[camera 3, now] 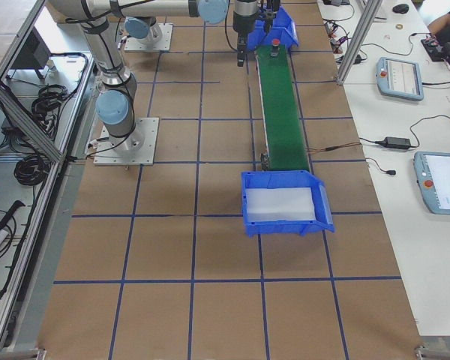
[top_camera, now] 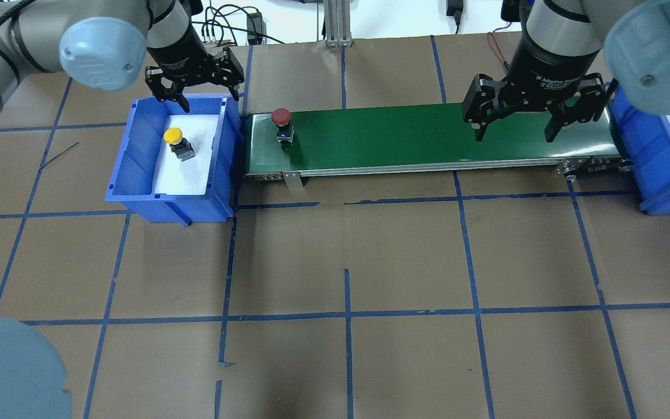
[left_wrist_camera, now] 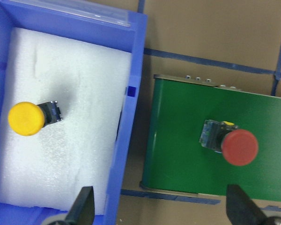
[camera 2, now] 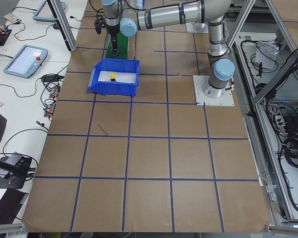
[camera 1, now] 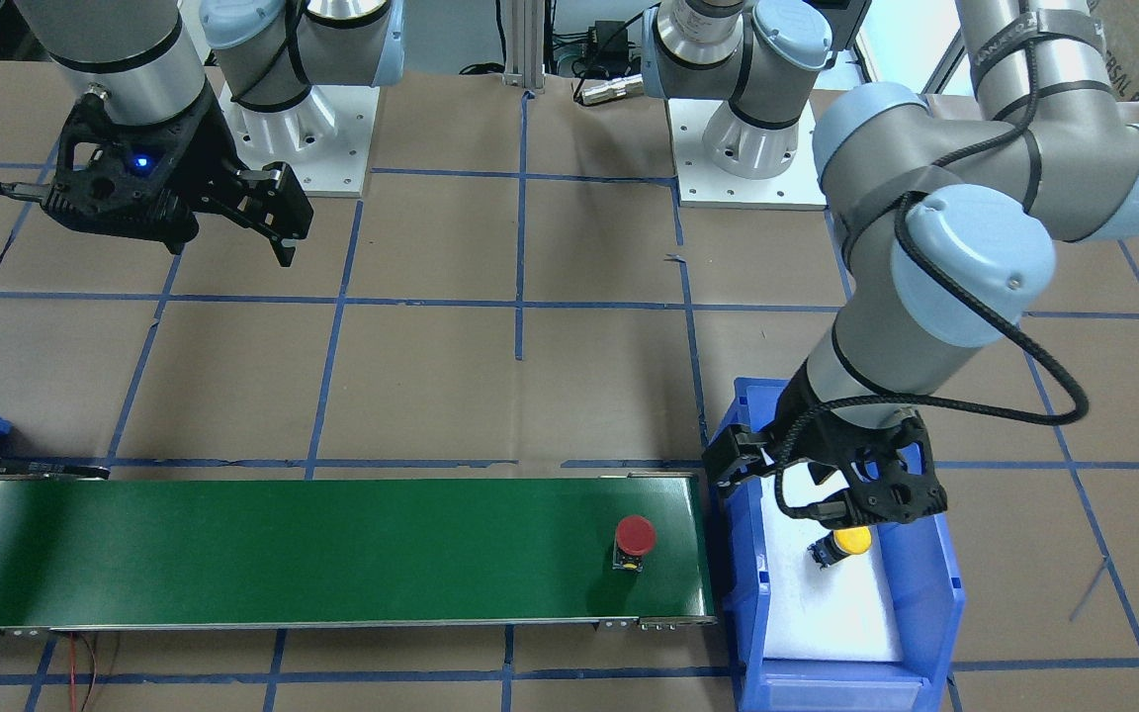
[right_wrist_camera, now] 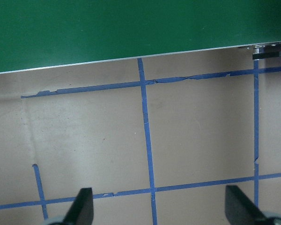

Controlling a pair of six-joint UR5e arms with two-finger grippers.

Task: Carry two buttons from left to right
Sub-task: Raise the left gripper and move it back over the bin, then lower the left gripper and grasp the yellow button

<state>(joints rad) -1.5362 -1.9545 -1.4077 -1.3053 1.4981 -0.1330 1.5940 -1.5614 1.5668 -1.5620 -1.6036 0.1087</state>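
The red button (top_camera: 281, 119) stands on the left end of the green conveyor belt (top_camera: 428, 137); it also shows in the left wrist view (left_wrist_camera: 239, 147) and the front view (camera 1: 634, 539). The yellow button (top_camera: 173, 138) lies on white foam in the left blue bin (top_camera: 137, 169); it also shows in the left wrist view (left_wrist_camera: 24, 118) and the front view (camera 1: 848, 542). My left gripper (top_camera: 211, 102) is open and empty, above the bin's far right corner. My right gripper (top_camera: 515, 139) is open and empty, above the table beside the belt's right part.
A second blue bin (top_camera: 655, 157) with white foam stands at the belt's right end; it also shows in the right side view (camera 3: 285, 202). Brown paper with blue tape lines covers the table (top_camera: 346, 262). The arm bases (camera 1: 767, 158) stand at the robot's side.
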